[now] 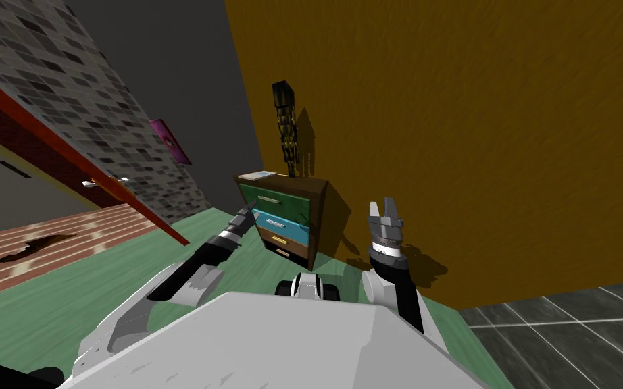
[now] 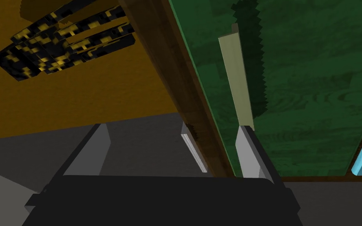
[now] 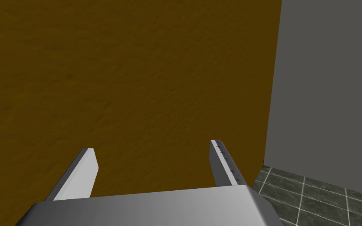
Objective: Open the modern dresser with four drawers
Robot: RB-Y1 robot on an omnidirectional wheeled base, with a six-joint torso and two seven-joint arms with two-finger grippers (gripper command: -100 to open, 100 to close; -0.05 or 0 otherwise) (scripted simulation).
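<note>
A brown-framed dresser (image 1: pixel 317 216) stands against the ochre wall, with a green top drawer (image 1: pixel 273 197), a blue one (image 1: pixel 283 226), a brown one and a dark one below. My left gripper (image 1: pixel 244 215) is open at the top drawer's side edge. In the left wrist view, one finger (image 2: pixel 247 153) lies at the end of the pale bar handle (image 2: pixel 237 82) on the green drawer front (image 2: pixel 306 98). The other finger (image 2: pixel 94 149) hangs past the dresser's brown frame (image 2: pixel 168 66). My right gripper (image 1: pixel 384 208) is raised beside the dresser, open (image 3: pixel 151 147), facing the wall.
On the dresser top stand a tall black-and-yellow object (image 1: pixel 286 128) and a flat white item (image 1: pixel 257 175). The floor around is green (image 1: pixel 67 317), with dark tiles (image 1: pixel 574 331) at the right. A red rail (image 1: pixel 67 152) slants along the brick wall at the left.
</note>
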